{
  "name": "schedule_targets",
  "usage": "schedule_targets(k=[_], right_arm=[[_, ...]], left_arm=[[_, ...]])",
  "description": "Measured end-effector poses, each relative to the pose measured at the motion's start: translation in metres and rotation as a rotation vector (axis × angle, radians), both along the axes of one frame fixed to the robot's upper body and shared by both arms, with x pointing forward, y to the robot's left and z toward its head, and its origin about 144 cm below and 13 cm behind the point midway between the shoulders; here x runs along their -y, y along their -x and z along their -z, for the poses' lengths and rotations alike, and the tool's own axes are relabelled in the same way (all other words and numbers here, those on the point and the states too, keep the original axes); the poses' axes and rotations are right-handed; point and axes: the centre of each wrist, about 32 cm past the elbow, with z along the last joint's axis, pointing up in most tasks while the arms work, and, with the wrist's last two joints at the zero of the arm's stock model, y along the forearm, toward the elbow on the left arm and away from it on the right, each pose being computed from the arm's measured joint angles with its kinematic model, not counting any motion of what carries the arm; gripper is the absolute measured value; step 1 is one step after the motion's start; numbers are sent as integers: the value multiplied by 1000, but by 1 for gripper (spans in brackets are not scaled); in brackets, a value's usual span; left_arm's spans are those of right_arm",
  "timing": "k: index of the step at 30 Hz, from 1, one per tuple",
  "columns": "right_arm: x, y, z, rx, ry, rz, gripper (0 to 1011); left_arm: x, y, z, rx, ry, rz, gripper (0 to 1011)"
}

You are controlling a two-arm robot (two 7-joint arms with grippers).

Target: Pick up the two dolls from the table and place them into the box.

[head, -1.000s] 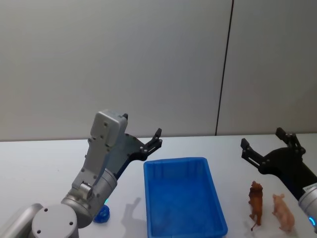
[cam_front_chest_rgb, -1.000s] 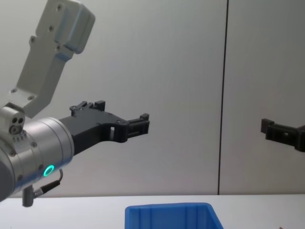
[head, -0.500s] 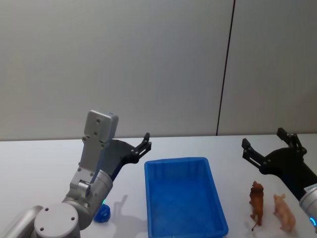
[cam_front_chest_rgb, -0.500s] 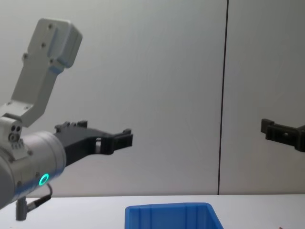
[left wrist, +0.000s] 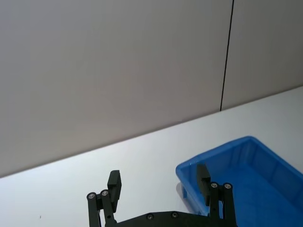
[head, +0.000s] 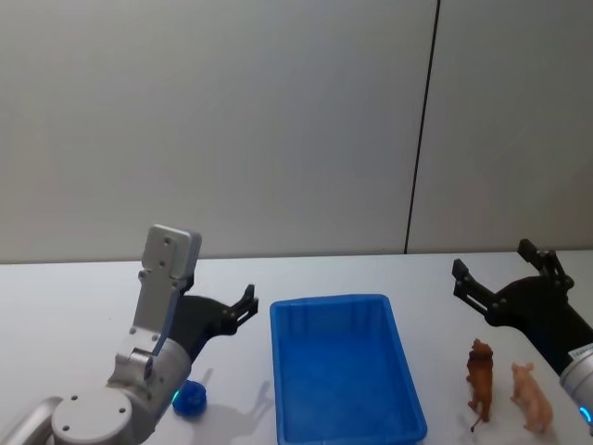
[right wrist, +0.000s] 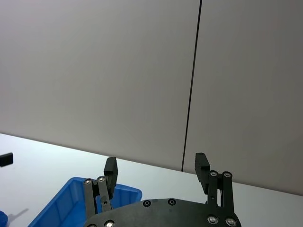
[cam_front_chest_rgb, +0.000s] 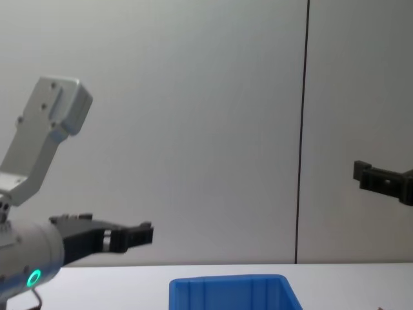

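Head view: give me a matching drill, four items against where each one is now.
Things:
1. box
2. brown doll
3. pink doll
4. left gripper

Places:
A. open, in the air left of the box
B. standing on the table, right of the other doll
C. mid-table, nothing inside
D. standing between the box and the pink doll

Pairs: 1-C, 2-D, 3-B, 4-A.

The right gripper, open, hovers behind the dolls.

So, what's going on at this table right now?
Nothing is held yet. The left gripper hangs open to the left of the blue box, which is empty. The right gripper hangs open above the table, just beyond the brown lion doll and the pink pig doll standing to the right of the box.
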Motion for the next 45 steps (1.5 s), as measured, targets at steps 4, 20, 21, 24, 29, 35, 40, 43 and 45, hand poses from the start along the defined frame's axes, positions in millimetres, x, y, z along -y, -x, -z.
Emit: schedule_targets(k=[4, 20, 21, 24, 29, 35, 40, 43, 45], right_arm=[[0, 0, 0, 0, 0, 0, 1001], [0, 0, 0, 0, 0, 0, 1001], [0, 0, 0, 0, 0, 0, 1001], [0, 0, 0, 0, 0, 0, 1001], [0, 0, 0, 0, 0, 0, 1001], [0, 0, 0, 0, 0, 0, 1001], [0, 0, 0, 0, 0, 0, 1001], [0, 0, 0, 0, 0, 0, 1001], [0, 0, 0, 0, 0, 0, 1001]], left_arm=[[-5, 0, 4, -47, -2, -5, 1001], [-24, -1, 26, -204, 10, -13, 1001], [-25, -1, 28, -217, 12, -14, 1001], [-27, -1, 32, -235, 14, -16, 1001], [-32, -1, 41, -276, 15, -21, 1001], [-37, -1, 51, -317, 14, -25, 1001], [-41, -2, 58, -343, 12, -28, 1001], [-43, -2, 61, -356, 8, -29, 1001], [-44, -3, 64, -364, 4, -28, 1001]])
